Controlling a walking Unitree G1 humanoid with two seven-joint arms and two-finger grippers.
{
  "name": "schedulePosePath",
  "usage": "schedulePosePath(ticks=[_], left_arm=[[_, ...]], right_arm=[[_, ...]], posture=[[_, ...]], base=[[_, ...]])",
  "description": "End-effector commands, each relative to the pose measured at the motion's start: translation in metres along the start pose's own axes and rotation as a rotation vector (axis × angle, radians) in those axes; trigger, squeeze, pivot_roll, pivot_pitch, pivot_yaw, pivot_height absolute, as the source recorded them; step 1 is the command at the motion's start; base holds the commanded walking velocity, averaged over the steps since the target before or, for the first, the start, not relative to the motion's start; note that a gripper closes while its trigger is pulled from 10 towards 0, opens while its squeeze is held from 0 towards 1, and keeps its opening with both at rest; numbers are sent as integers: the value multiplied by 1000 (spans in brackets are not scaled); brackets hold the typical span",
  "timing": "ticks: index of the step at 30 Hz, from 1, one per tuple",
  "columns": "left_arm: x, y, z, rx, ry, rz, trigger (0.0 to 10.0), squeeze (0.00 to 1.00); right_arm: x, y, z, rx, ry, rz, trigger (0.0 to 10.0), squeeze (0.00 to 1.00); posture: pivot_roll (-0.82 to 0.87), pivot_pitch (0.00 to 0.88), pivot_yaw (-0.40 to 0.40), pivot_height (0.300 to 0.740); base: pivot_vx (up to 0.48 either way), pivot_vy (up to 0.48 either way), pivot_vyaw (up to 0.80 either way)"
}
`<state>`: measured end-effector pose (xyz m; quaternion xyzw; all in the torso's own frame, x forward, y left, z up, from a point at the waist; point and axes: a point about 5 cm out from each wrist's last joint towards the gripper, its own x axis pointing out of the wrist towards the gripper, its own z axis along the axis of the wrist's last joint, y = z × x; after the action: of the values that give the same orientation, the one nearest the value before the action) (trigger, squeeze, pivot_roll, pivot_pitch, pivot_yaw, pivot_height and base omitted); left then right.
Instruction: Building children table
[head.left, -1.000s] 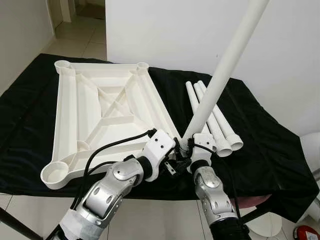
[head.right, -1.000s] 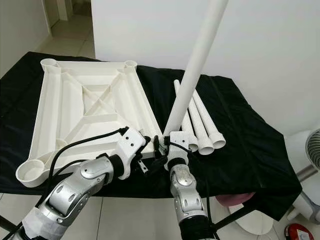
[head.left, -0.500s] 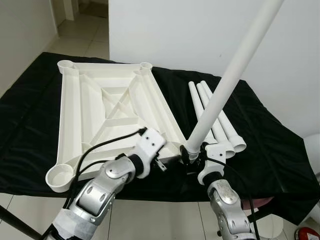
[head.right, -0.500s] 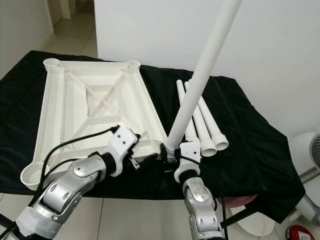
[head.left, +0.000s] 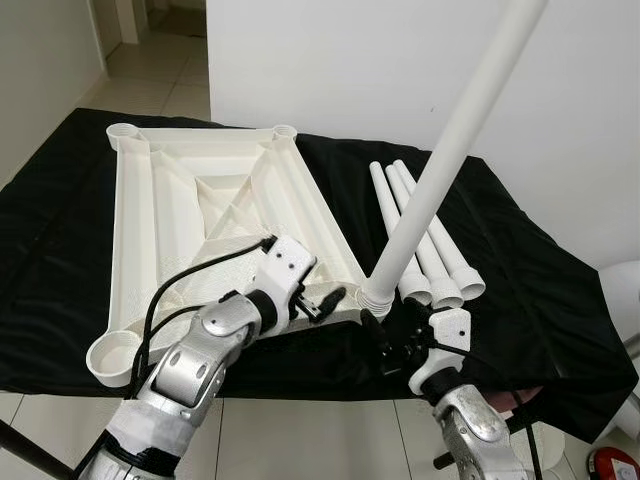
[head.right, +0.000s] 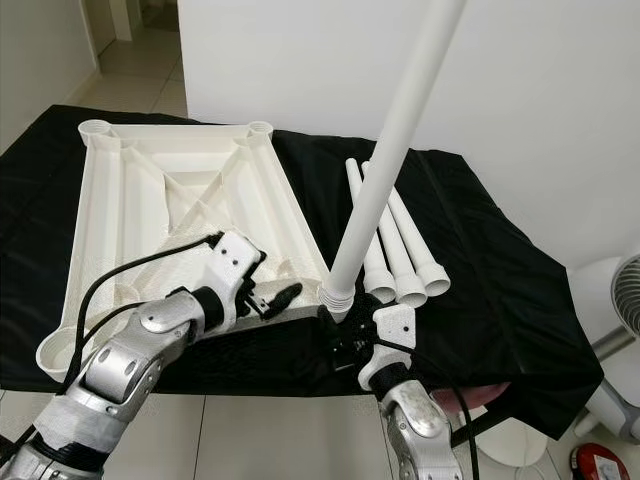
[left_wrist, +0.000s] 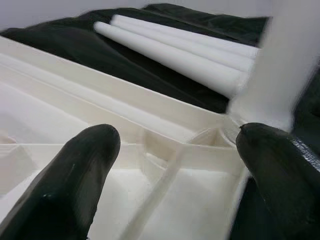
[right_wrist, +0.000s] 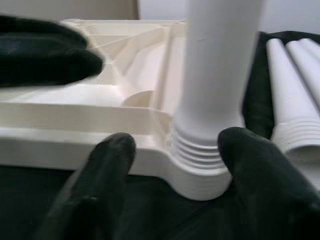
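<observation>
Right gripper, left eye view: sits low at the near edge of the black-draped table, its fingers spread, just below the foot of the standing leg. That leg rises steeply from the near right corner socket of the upturned white tabletop, leaning up and to the right. Left gripper hovers above the tabletop's near rail, just beside the same socket, fingers apart. Three spare legs lie side by side on the cloth, right of the tabletop.

Right eye view: same layout. Sockets at the near left corner and the two far corners stand empty. Judgement: one leg of four is in place, three remain to be picked up and fitted.

Left wrist view: both black fingers wide, hovering over the ribbed underside; the leg's base shows blurred beside one finger, not between them. Spare legs lie beyond on the cloth.

Right wrist view: the leg's ribbed end is seated in the corner socket, midway between the two spread fingers. Neither pad clearly touches it; I judge the grip released. Whether the leg is pressed fully home I cannot tell; some ribs remain visible above the socket rim.
</observation>
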<state>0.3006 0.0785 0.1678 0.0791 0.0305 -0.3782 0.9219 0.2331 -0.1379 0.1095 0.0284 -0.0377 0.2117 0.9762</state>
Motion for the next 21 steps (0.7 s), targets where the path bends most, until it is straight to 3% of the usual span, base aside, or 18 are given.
schedulePosePath(ticks=[1,4,11,12,21], left_arm=[[1,9,5,-4,-27,104,10000,0],[0,17,15,-23,-66,138,10000,0],[0,18,17,-22,-74,138,10000,0],[1,17,16,-23,-73,137,10000,0],[3,15,13,-25,-62,135,10000,0]], right_arm=[[-2,-2,0,7,9,12,0,0],[4,-1,5,3,-3,49,0,0],[10,1,7,18,-12,74,196,0],[15,2,9,23,-18,88,10000,0],[34,-4,18,13,-46,105,10000,0]], posture=[[-19,0,-112,740],[-14,0,-114,740],[-10,0,-119,740],[-8,0,-120,740],[-2,0,-125,740]], base=[[0,0,0],[0,0,0],[0,0,0],[0,0,0],[0,0,0]])
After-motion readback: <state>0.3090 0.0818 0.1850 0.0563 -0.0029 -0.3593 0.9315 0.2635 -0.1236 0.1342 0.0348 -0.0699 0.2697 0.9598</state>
